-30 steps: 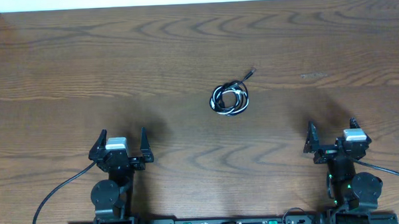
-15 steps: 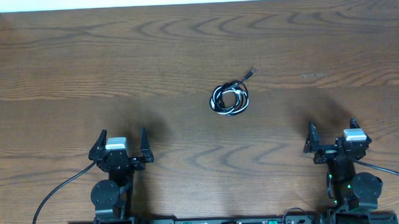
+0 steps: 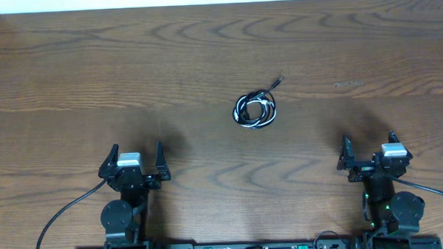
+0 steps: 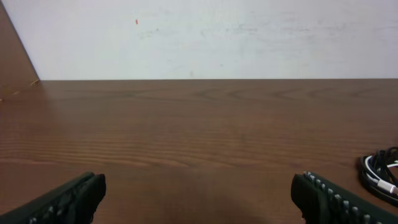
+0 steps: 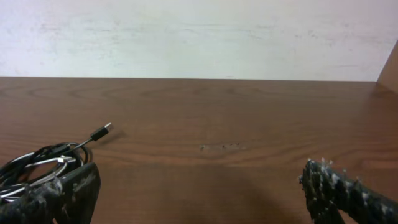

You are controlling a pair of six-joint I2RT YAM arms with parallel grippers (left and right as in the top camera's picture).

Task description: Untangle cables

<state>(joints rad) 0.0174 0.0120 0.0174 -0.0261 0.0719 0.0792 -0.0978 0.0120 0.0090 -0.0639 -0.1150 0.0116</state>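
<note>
cables [image 3: 255, 110]: one tangled coil, mid tabletop [image 3: 94, 70], farther out than both arms, between them
black plug tail [image 3: 277, 81]: sticks out far-right
left pincer [image 3: 137, 152]: spread wide, empty
right pincer [image 3: 368, 143]: spread wide, empty, looks slightly nearer

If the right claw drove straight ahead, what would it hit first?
Probably nothing: ahead of the right gripper lies bare table up to the wall; the cables sit off to its left.
</note>
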